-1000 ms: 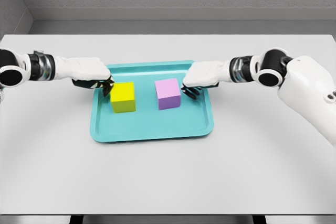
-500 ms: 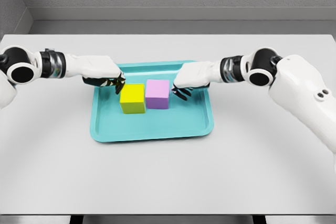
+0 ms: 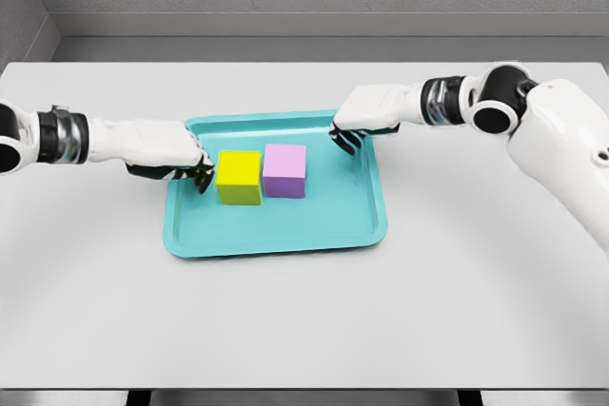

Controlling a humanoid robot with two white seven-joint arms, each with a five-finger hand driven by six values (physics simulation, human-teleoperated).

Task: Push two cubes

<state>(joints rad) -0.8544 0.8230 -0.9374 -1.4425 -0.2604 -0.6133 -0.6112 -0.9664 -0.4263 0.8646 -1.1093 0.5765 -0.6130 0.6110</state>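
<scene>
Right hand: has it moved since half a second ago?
Yes. The right hand has pulled back from the pink cube, up and right toward the far right corner of the teal tray.

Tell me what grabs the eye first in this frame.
A bright yellow cube and a lilac cube sit side by side, apparently touching, in the upper middle of a shallow teal tray at the centre of a pale grey table. The white left hand is at the yellow cube's left, fingers curled, while the white right hand hangs over the tray's far right corner, clear of the lilac cube.
</scene>
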